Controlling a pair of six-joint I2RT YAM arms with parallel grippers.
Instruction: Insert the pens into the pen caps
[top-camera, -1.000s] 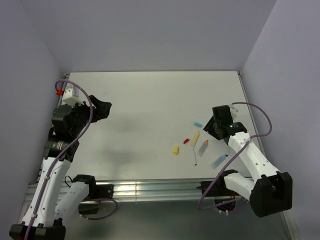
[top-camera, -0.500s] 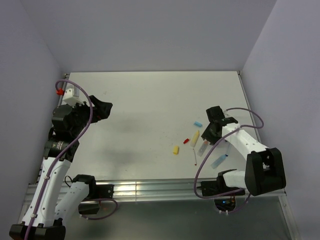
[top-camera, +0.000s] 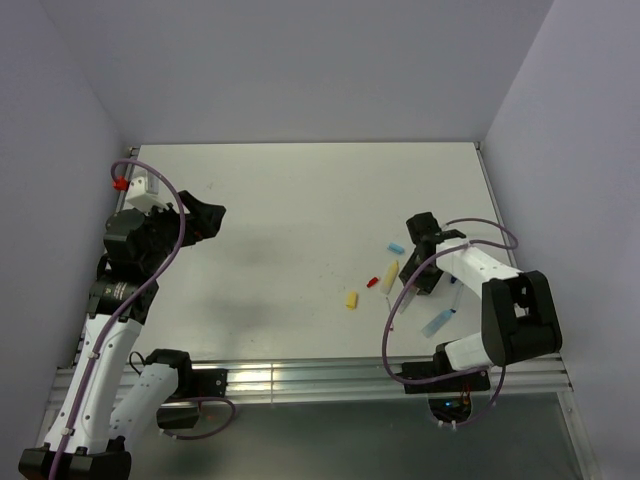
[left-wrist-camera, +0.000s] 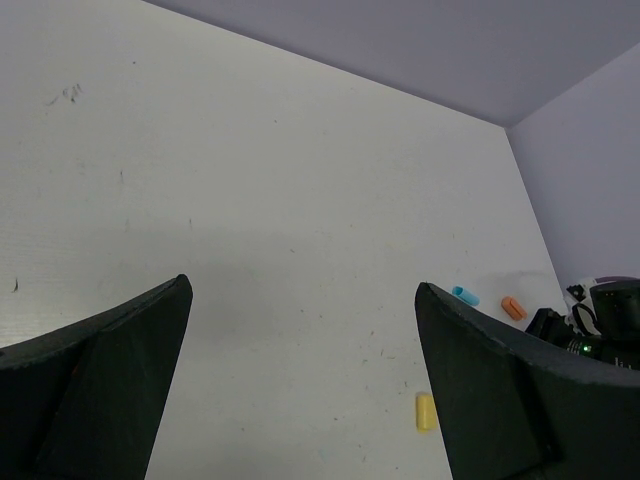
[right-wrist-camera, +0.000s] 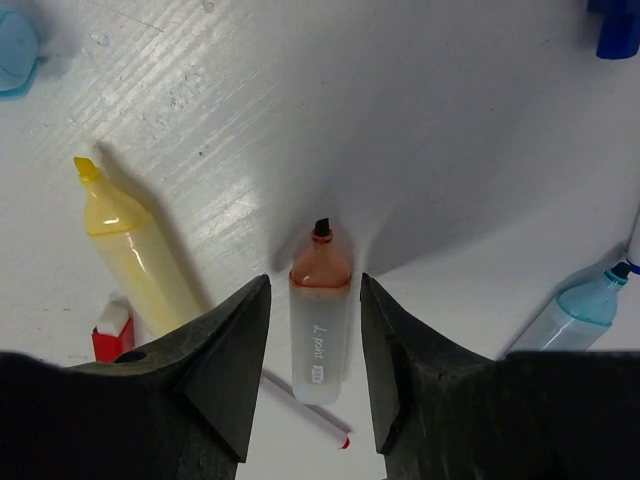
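So: 3 chunky pens (right-wrist-camera: 320, 330), 5 caps (left-wrist-camera: 426, 411).

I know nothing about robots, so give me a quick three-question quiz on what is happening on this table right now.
1. True or false: the left gripper is holding a pen.
2. Which pen lies between the fingers of the right gripper? A. the yellow marker B. the orange-tipped marker C. the light blue marker
3. In the top view, what colour is the leftmost cap?
Key: 1. False: its jaws stand wide open with nothing between them. 2. B. 3. Yellow.
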